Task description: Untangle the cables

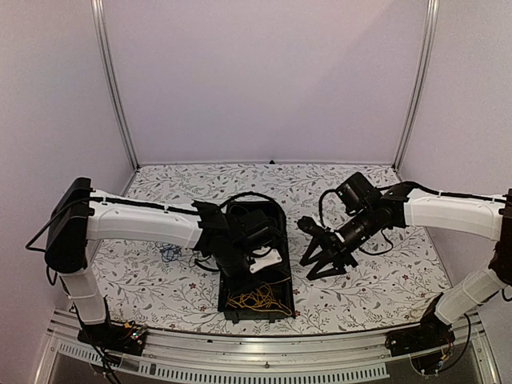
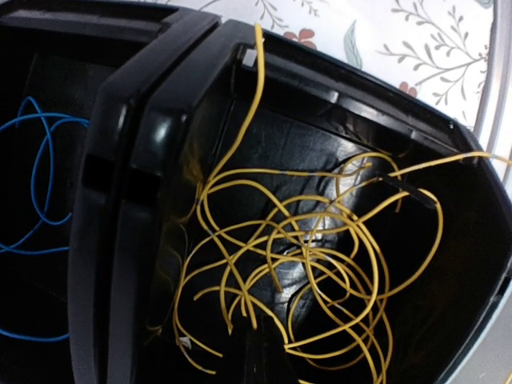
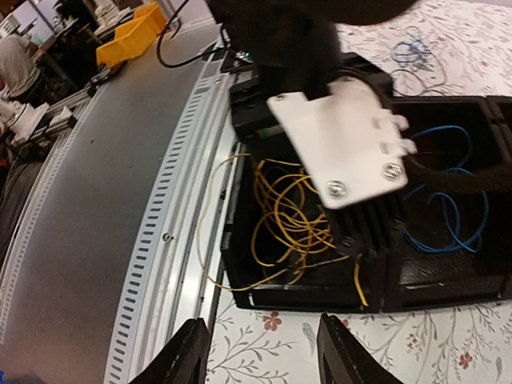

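- Right claw (image 1: pixel 314 268) hangs over the table (image 1: pixel 376 288) just right of the tray (image 1: pixel 286 240), fingers spread wide, nothing between them. Its own camera sees only flowered cloth in the gap.
- Left claw (image 3: pixel 364 232) is down over the middle of the tray, jaws closed. A yellow strand hangs right under it, but I cannot tell whether it is pinched.
- Yellow cables (image 2: pixel 304 264) lie in a loose tangle in the tray's near compartment, the one closest to the arm bases.
- Watch the edges: one yellow loop goes over the near rim and sags onto the rail (image 3: pixel 120 200). In the left wrist view another strand pokes out over a side wall.
- One more yellow strand stands up along the divider (image 2: pixel 120 200).
- Blue cables (image 3: pixel 448 244) sit in the next compartment, just past that divider, partly under the left claw.
- A blue bunch (image 1: pixel 169 254) lies on the table to the left of the tray, apart from it, close beside the left arm.
- Room to move: a strip of cloth shows between the tray's right wall and the right claw. A broad stretch runs from the tray's far end to the back wall.
- On the left, the arm itself stretches across from its base to the tray.
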{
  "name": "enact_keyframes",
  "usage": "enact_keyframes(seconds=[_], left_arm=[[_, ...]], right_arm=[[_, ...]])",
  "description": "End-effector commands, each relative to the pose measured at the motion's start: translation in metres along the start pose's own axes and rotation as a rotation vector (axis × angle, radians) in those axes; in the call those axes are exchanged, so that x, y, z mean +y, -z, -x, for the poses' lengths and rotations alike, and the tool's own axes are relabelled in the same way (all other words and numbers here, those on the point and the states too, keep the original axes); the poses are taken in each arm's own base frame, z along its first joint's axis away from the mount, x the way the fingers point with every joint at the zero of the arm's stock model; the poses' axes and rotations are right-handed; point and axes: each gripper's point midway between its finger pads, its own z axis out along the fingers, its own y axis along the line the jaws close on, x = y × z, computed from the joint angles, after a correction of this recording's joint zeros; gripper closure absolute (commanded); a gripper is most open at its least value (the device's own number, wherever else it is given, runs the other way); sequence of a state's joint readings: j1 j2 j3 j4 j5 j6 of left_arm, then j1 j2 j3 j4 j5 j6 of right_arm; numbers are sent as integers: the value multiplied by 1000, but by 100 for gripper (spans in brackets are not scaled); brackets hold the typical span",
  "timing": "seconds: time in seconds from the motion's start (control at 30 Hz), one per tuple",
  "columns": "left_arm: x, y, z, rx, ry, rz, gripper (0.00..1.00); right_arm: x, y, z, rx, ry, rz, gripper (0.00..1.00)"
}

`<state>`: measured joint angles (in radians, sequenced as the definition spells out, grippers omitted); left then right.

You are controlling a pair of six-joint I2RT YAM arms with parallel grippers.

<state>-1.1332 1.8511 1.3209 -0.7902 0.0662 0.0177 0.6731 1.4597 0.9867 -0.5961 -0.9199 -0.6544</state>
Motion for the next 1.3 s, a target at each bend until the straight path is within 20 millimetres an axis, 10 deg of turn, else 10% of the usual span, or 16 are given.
enact_keyframes(seconds=[0.0,0.53,0.8,1.0,1.27], left_arm=[[6,12,7,-81,29,-24,100],[11,50,8,-350,220,-140,74],[37,78,-5,-438,296,-78,71],[57,90,-15,-501,369,-17,68],[62,98,-19,-537,405,10,67]], right_arm=[[50,-29,0,91,158,130,47],[47,-92,-4,227,181,86,40],[38,-68,8,210,160,40,48],[-9,-37,18,155,96,-162,45],[-36,-51,8,182,-11,-219,40]])
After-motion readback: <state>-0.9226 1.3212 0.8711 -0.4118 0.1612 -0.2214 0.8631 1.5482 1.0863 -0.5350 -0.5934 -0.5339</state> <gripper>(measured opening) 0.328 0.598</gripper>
